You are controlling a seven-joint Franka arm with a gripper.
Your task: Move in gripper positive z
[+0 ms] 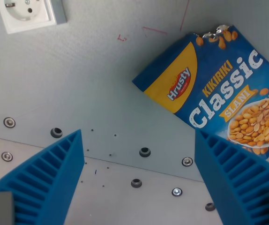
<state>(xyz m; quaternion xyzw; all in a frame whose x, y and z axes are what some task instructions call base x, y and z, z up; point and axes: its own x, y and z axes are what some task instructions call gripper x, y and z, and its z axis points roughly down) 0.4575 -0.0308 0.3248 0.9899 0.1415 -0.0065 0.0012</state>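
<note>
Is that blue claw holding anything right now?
No. The claw is open, only bare table between its fingers. The peanut bag lies apart, untouched.

Peanut bag point(221, 89) on the table point(78, 79) at the wrist view's right, socket point(26, 13) far upper left.

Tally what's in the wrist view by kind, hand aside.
Peanut bag: 1
Wall socket: 1
Silver screws: 4
Dark holes or inserts: 4
Total: 10

The hand is open, with nothing between its blue fingers.
</note>
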